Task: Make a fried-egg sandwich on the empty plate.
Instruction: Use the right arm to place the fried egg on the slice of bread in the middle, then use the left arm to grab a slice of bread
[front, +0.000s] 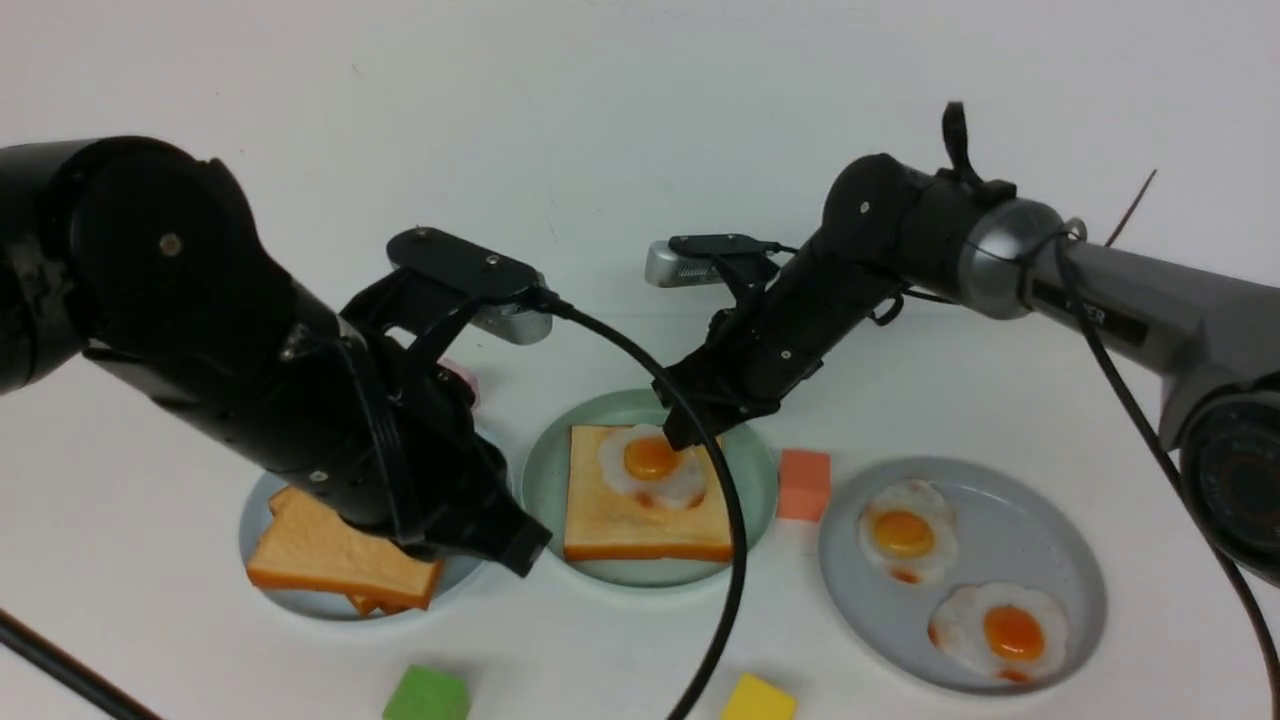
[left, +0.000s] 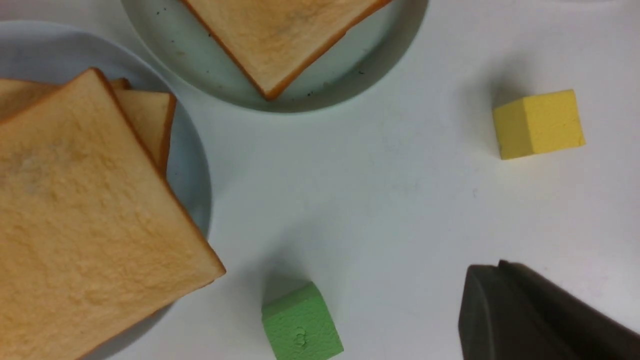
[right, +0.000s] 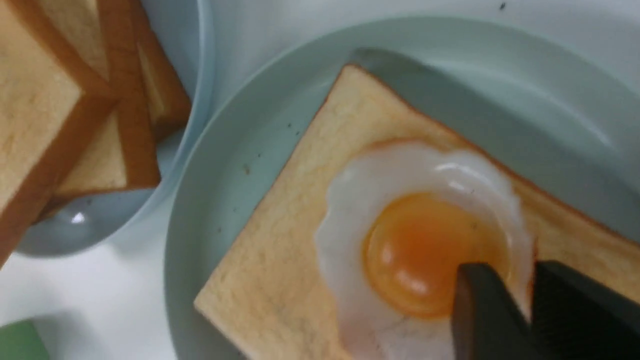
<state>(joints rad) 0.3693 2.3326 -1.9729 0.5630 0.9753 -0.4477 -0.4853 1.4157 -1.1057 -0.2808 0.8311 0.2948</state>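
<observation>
The mint-green plate (front: 545, 470) (right: 210, 200) holds one toast slice (front: 620, 510) with a fried egg (front: 652, 462) (right: 425, 240) lying on its far half. My right gripper (front: 685, 435) (right: 522, 272) is down at the egg's right side. Its jaws stand a narrow gap apart, with the egg's white rim showing between them. My left gripper (front: 520, 550) (left: 500, 265) is shut and holds nothing. It hangs well above the table near the pile of spare toast (front: 330, 555) (left: 85, 210) on the pale blue plate (front: 300, 605).
A grey plate (front: 1060, 560) at the right carries two more fried eggs (front: 903, 535) (front: 1010, 630). An orange block (front: 803, 485) sits between the mint and grey plates. A green block (front: 427, 695) (left: 301, 325) and a yellow block (front: 758, 700) (left: 539, 123) lie near the front edge.
</observation>
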